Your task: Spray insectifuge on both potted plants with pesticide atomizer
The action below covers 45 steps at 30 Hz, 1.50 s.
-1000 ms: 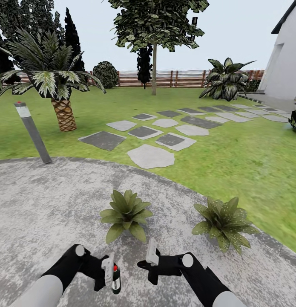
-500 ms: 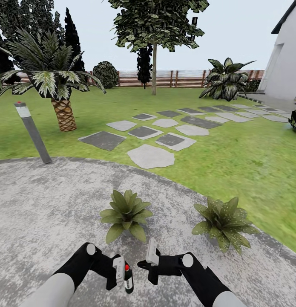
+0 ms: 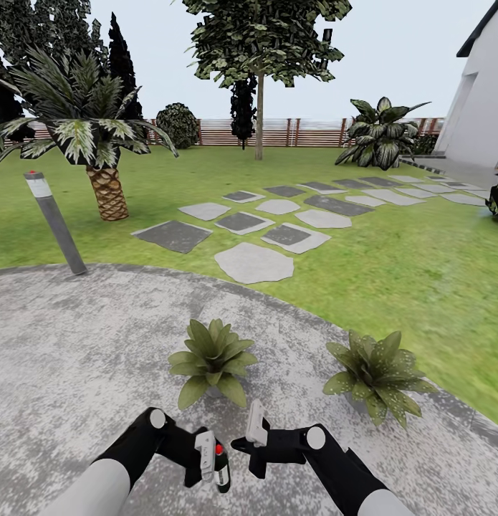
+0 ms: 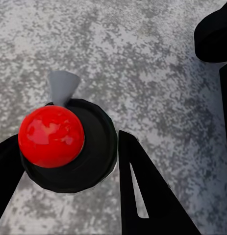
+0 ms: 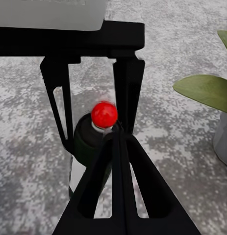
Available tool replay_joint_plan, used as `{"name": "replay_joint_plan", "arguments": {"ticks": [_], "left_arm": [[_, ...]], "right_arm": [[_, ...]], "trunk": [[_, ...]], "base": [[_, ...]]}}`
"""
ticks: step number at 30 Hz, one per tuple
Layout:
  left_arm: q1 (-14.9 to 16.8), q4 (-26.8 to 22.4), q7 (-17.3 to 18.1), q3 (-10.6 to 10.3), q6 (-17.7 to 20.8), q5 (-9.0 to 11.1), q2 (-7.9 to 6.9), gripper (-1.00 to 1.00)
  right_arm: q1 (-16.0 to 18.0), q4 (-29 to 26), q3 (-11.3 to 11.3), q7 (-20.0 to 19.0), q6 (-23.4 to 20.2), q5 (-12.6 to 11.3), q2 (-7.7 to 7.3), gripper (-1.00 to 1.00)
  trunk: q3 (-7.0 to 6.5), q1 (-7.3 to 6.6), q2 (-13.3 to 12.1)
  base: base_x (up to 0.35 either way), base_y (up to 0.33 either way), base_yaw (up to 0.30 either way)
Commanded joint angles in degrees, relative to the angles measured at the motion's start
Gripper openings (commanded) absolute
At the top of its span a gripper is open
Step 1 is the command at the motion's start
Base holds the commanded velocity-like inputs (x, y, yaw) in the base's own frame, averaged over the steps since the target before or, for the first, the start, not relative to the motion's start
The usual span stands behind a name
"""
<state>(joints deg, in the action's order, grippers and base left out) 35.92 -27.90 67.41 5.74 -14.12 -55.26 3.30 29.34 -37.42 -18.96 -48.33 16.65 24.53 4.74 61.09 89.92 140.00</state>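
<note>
Two potted plants are sitting on the grey patio (image 3: 77, 337) in the head view: one (image 3: 211, 360) just ahead of the grippers, the other (image 3: 377, 371) to its right near the lawn (image 3: 392, 265). The left gripper (image 3: 213, 462) is holding the pesticide atomizer (image 3: 221, 467) upright, low above the paving. The right gripper (image 3: 254, 433) is hanging just beside it.

The left wrist view is looking straight down on the atomizer's red cap (image 4: 51, 136) and grey nozzle (image 4: 63, 86), with the black fingers (image 4: 142, 191) clamped against the round black head on both sides.

The right wrist view is showing its own fingers (image 5: 118, 186) pressed together with nothing between them. Beyond them the atomizer (image 5: 93, 139) is standing in the other gripper's frame, and a leaf (image 5: 204, 91) is reaching in from one edge.
</note>
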Motion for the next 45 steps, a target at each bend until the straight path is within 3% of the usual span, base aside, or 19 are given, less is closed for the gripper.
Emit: {"name": "replay_joint_plan", "arguments": {"ticks": [1, 3, 10, 45], "left_arm": [[0.03, -0.05, 0.17, 0.5, -0.47, -0.55, 0.29, -1.0], [0.03, -0.05, 0.17, 0.44, -0.45, -0.55, 1.08, -1.0], [0.11, -0.05, 0.17, 0.41, -0.39, -0.53, 1.78, -1.0], [0.38, -0.05, 0.09, 0.68, -0.98, -0.46, 1.94, -1.0]], "right_arm": [[0.02, -0.03, 0.06, -0.01, 0.32, 0.52, 0.01, -1.0], [0.02, -0.02, 0.06, -0.01, 0.32, 0.52, 0.01, -1.0], [0.02, -0.02, 0.06, 0.06, 0.32, 0.55, 0.01, -1.0], [0.02, -0.02, 0.06, 0.08, 0.32, 0.6, -0.02, -1.0]], "trunk": [[0.05, -0.01, 0.02], [0.05, -0.01, 0.02], [0.05, -0.01, 0.02], [0.05, -0.01, 0.02]], "base": [[0.0, 0.0, 0.0], [0.0, 0.0, 0.0], [0.0, 0.0, 0.0], [0.0, 0.0, 0.0]]}}
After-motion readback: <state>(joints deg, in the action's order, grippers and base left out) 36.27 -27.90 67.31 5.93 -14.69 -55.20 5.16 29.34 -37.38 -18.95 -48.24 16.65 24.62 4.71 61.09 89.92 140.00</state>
